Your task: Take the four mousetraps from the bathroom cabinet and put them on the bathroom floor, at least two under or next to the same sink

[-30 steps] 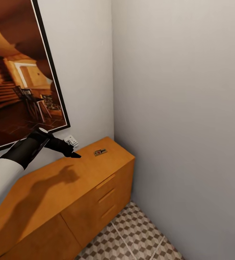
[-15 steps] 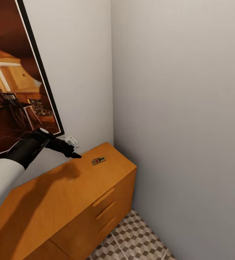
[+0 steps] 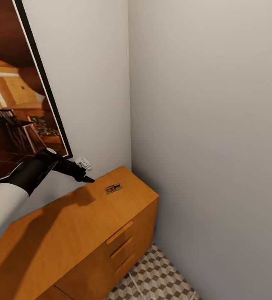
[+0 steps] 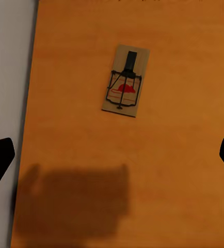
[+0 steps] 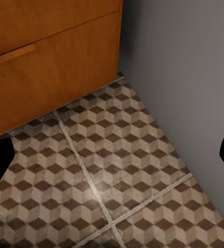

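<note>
Head camera has shifted, arm pose unchanged. Small brown wooden mousetrap [image 3: 113, 188] [image 4: 125, 80] lies on orange-brown wooden cabinet [image 3: 69, 233] top. Left gripper [image 3: 86, 178] [image 4: 112, 155] hovers near, jaws spread, empty. Grasp pending.

Ahead of me, two plain pale walls [image 3: 202, 125] meet in a corner. A large dark-framed picture [image 3: 15, 100] of a wooden interior hangs on the left wall, a small white wall fitting [image 3: 83, 162] just below its lower corner.
</note>
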`<state>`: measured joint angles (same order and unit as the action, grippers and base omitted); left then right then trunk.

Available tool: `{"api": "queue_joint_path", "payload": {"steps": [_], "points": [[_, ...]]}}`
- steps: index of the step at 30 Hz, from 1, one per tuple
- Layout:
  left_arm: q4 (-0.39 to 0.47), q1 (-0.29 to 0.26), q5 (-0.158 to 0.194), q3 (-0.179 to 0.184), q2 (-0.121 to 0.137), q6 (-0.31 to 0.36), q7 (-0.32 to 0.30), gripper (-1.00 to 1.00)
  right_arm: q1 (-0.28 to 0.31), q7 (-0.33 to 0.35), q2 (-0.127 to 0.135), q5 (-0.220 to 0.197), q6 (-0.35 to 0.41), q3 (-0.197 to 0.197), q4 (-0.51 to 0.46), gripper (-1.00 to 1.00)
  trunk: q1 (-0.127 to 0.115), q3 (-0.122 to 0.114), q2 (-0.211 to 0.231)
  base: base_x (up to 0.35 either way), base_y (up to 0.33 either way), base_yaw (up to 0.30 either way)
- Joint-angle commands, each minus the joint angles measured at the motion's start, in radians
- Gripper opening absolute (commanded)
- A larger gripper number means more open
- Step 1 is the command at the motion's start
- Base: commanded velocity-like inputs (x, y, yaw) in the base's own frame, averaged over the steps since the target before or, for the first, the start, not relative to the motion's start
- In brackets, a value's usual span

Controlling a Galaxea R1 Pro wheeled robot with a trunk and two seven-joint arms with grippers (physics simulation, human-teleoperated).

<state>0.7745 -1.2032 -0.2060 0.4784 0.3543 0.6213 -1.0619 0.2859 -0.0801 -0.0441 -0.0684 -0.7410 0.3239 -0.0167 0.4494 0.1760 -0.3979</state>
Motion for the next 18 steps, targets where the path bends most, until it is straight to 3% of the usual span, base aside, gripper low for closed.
{"api": "queue_joint_path", "payload": {"steps": [1,18], "points": [[0.002,-0.001,-0.003,0.002,0.001,0.008,-0.004,1.00,0.001,-0.004,0.000,-0.007,-0.003,0.009,0.001,1.00,0.001,0.002,-0.002,0.003,0.000,0.000],[0.005,0.023,-0.006,0.002,-0.006,0.006,-0.004,1.00,0.001,-0.006,-0.001,-0.007,-0.003,0.009,0.001,1.00,0.001,0.002,-0.002,0.000,0.000,0.000]]}}
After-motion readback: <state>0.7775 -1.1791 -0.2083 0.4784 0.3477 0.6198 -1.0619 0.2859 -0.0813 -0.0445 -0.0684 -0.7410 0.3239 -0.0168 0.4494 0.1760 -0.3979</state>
